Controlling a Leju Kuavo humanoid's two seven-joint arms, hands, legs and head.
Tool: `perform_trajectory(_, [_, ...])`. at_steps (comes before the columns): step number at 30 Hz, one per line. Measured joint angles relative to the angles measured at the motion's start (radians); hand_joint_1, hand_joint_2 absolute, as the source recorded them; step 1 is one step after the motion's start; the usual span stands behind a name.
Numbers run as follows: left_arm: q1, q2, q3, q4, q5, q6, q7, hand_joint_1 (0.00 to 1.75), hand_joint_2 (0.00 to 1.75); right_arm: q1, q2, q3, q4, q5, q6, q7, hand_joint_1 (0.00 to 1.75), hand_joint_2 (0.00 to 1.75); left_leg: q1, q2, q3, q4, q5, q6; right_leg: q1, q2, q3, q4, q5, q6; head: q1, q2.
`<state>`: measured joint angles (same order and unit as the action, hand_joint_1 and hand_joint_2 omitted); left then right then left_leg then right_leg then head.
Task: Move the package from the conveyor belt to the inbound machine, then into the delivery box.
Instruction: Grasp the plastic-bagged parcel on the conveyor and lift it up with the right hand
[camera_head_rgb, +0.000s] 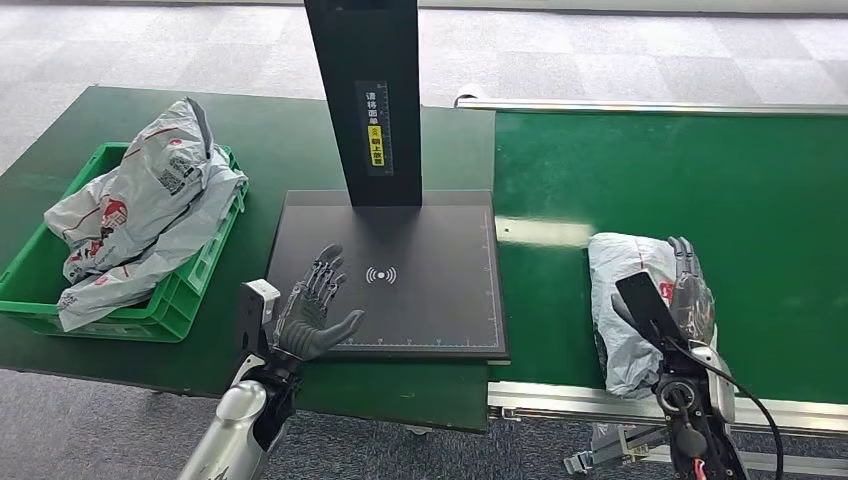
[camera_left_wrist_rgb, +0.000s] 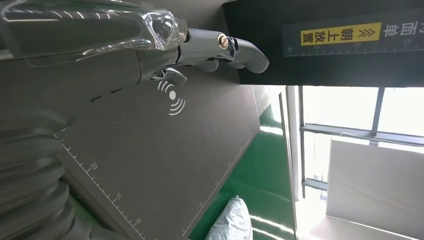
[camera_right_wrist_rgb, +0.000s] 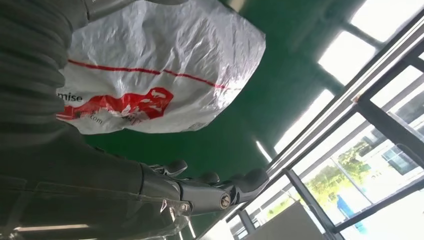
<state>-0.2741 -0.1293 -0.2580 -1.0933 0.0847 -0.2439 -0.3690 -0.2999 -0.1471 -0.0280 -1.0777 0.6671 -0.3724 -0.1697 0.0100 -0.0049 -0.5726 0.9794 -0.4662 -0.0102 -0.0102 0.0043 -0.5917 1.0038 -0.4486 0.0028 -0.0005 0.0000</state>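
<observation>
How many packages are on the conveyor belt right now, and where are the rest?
1 on the conveyor belt: the grey package beside the right hand. At least two more bags fill the green crate; others may be hidden underneath.

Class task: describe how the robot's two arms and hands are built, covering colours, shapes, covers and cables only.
The left arm is a smooth silver tube ending in a pale boxy wrist module. The left hand is dark grey metal with slim jointed fingers. The right hand has dark fingers, a black wrist unit and a black cable trailing down. Up close, the hands show grey ribbed covers, clear plastic shields and brass-coloured screws.
</observation>
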Motion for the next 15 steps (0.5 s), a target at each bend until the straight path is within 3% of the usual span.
perform_trajectory(4, [0.0, 0.0, 0.0, -0.001, -0.001, -0.003, 0.0, 0.0, 1.75, -0.011, -0.014, -0.017, 0.029, 0.012, 0.0, 0.009, 0.0, 1.75, 0.0, 0.0, 0.0, 0.0, 0.0, 0.0, 0.0, 0.0, 0.0, 0.0, 0.0, 0.0, 0.0, 0.0])
perform_trajectory(8, [0.002, 0.001, 0.004, -0.002, -0.002, 0.0, 0.001, 0.0, 1.75, -0.03, -0.025, -0.022, 0.064, 0.091, 0.022, 0.096, 0.0, 1.75, 0.0, 0.0, 0.0, 0.0, 0.0, 0.0, 0.0, 0.0, 0.0, 0.0, 0.0, 0.0, 0.0, 0.0])
perform_trajectory(12, [0.013, 0.004, 0.009, -0.011, -0.007, 0.006, 0.007, 0.0, 1.75, -0.075, -0.04, -0.022, 0.145, 0.199, 0.122, 0.223, 0.0, 1.75, 0.0, 0.0, 0.0, 0.0, 0.0, 0.0, 0.0, 0.0, 0.0, 0.0, 0.0, 0.0, 0.0, 0.0])
perform_trajectory(15, [0.018, 0.004, 0.01, -0.014, -0.016, 0.003, 0.015, 0.0, 1.75, -0.103, -0.05, -0.013, 0.219, 0.288, 0.251, 0.322, 0.0, 1.75, 0.0, -0.001, 0.0, 0.0, 0.0, 0.0, 0.0, -0.001, 0.0, 0.0, 0.0, 0.0, 0.0, 0.0])
